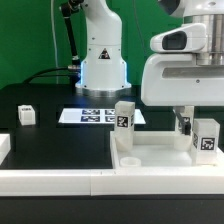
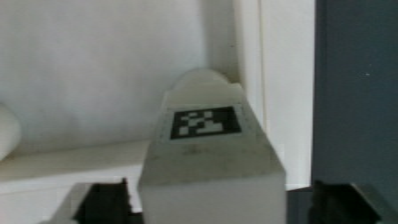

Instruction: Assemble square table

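Observation:
The white square table top [image 1: 150, 160] lies at the exterior view's right on the black table. One tagged white leg [image 1: 124, 117] stands at its far corner, and another [image 1: 205, 138] stands at its right side. My gripper [image 1: 184, 127] reaches down around the leg at the right side. In the wrist view a white leg [image 2: 210, 150] with a black-and-white tag stands between my gripper's [image 2: 217, 200] black fingers [image 2: 98, 200]. They flank its sides closely, and a thin gap shows on one side. The table top [image 2: 89, 80] lies beneath it.
A further small tagged leg [image 1: 26, 114] sits alone on the black table at the exterior view's left. The marker board [image 1: 90, 115] lies in front of the robot base [image 1: 100, 60]. Long white rails [image 1: 60, 185] border the front and left edges.

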Controlling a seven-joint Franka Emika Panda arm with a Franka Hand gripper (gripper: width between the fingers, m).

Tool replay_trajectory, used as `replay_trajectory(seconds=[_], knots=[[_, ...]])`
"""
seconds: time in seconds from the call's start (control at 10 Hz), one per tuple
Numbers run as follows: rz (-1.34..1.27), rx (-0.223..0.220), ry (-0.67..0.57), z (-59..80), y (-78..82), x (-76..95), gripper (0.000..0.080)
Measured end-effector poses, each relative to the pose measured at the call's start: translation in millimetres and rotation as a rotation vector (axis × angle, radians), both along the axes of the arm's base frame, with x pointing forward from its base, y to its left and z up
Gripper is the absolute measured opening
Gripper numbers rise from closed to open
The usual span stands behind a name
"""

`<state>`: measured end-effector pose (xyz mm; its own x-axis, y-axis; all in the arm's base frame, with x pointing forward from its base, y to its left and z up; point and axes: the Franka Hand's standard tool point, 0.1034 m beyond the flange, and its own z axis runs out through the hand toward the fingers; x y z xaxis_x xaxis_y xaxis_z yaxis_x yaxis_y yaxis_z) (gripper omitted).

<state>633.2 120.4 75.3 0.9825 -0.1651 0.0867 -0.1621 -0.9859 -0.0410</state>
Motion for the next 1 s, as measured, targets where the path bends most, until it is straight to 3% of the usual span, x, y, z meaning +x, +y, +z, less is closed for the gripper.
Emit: replay_trajectory(seconds=[0.1,0.2,0.3,0.5,0.8,1.0], knots=[[-0.066,0.006,0.003,-0.3,0.2,-0.3,0.0341],[-0.152,0.012,0.006,-0.9,-1.3,-0.5,0.0290],[-0.224,0.019,0.008,-1.4,-1.7,-1.0,0.0290],[-0.606,0.040,0.004,-1.8,-3.4,-2.9,0.0290],[-1.036,0.125,0.043,-2.7,-6.2,-5.3,0.0290],[-1.158,0.144,0.053,-2.8,-6.1,-5.9,0.0290]])
